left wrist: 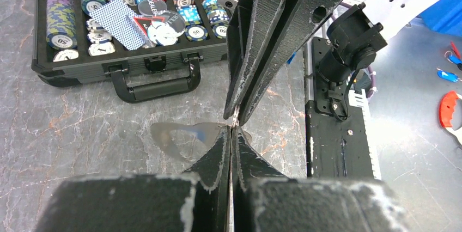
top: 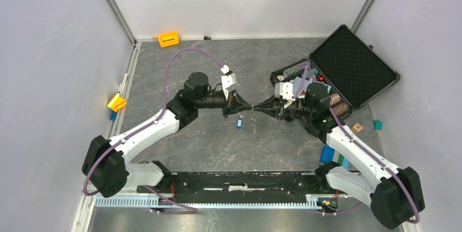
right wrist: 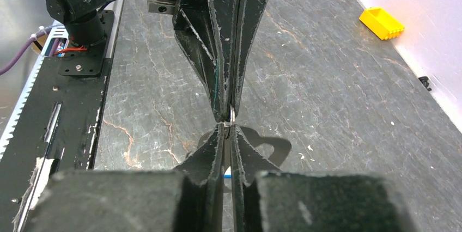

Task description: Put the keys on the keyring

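My two grippers meet tip to tip above the middle of the table. The left gripper [top: 248, 109] [left wrist: 231, 129] is shut, with a thin metal keyring [left wrist: 235, 121] pinched at its tips. The right gripper [top: 258, 109] [right wrist: 229, 127] faces it, jaws almost together on the same keyring [right wrist: 231, 115]. Under the meeting point hangs a metal key [top: 253, 121]. A blue-tagged key [top: 238, 123] shows just left of it, below the left fingers; whether it hangs or lies on the table I cannot tell. How the keys join the ring is hidden by the fingers.
An open black case [top: 348, 68] of poker chips [left wrist: 131, 14] stands at the back right. A yellow block [top: 168, 39] lies at the back, another [top: 116, 102] by the left wall. Small blocks [top: 357, 128] lie near the right arm. The black base rail [top: 245, 180] runs along the near edge.
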